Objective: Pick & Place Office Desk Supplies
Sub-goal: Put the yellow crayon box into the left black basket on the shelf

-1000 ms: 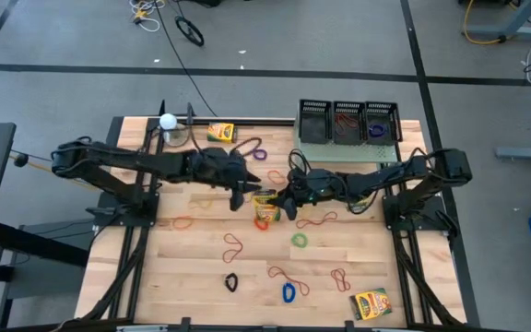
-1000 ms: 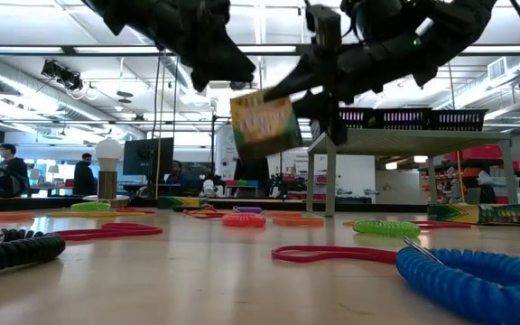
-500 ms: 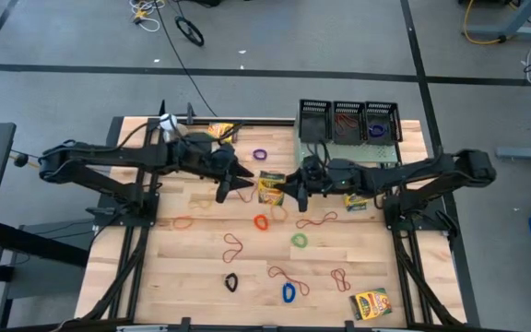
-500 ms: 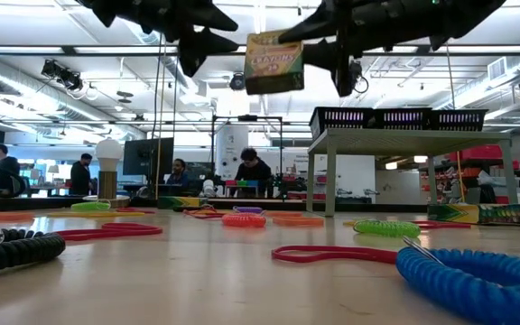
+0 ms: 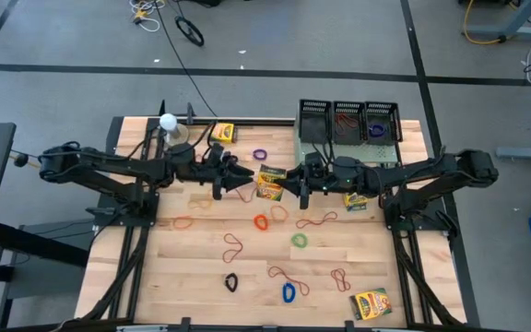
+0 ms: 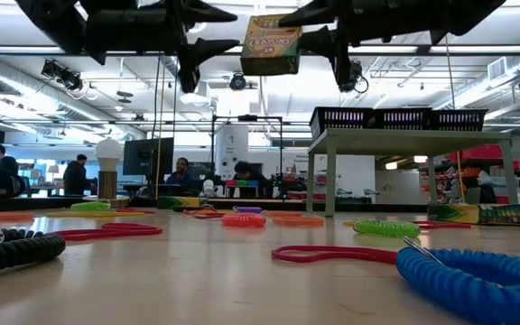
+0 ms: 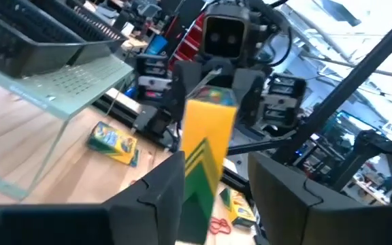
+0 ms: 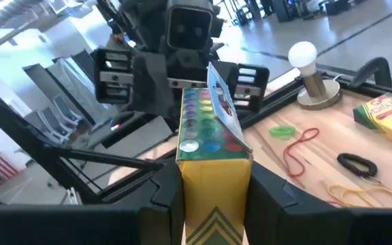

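A yellow-and-green crayon box (image 5: 271, 183) hangs in the air over the middle of the table, and it also shows in the low view (image 6: 272, 45). My right gripper (image 5: 294, 183) is shut on it from the right. My left gripper (image 5: 245, 178) is open and points at the box's free end from the left. Its fingers (image 7: 156, 197) stand wider than the box (image 7: 208, 146), and I see no touch. Other crayon boxes lie at the far edge (image 5: 220, 132), under my right arm (image 5: 356, 200) and at the near right (image 5: 370, 303). Rubber-band loops lie scattered on the wood. My right gripper pinches the crayon box between its two fingers (image 8: 171, 194) at the box's end nearest the wrist (image 8: 213, 204), one finger on each long side. The fingers come level from the table's right and lie along the box. The box sticks out toward my left gripper, lifted clear of the table.
Three black mesh trays (image 5: 348, 121) stand on a pale green shelf (image 5: 348, 140) at the far right. A white light bulb on a stand (image 5: 168, 121) is at the far left. Loops include purple (image 5: 260, 153), orange (image 5: 262, 222), green (image 5: 300, 240), black (image 5: 231, 282) and blue (image 5: 289, 293).
My right gripper has gone up and toward the far edge with the crayon box, which has turned from tilted to nearly level and risen well clear of the table. My left gripper has also risen and now stands a little to the left of the box.
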